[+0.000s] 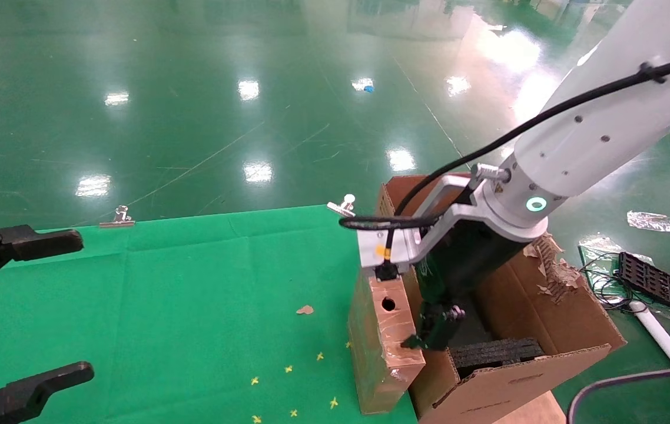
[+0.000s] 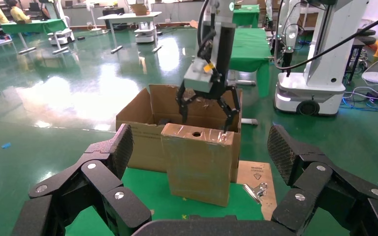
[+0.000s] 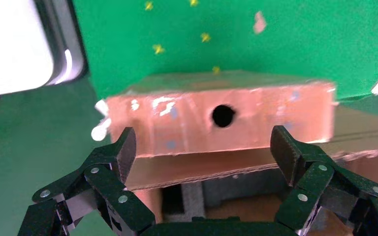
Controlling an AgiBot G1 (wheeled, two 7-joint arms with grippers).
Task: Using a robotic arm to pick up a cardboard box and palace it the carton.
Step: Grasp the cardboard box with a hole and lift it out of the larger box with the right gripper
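The cardboard box (slim, glossy taped brown, a round hole in its narrow top) stands upright on the green surface, touching the carton. The right gripper hangs spread just above it, holding nothing; the left gripper waits parked, spread.

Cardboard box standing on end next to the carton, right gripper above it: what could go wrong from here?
1. The cardboard box stands upright on its narrow end at the green table's edge; a nudge from the open right gripper might tip it.
2. Its taped faces look glossy, so the fingers could slip.
3. The carton already holds black foam inserts, which may block the box from seating.
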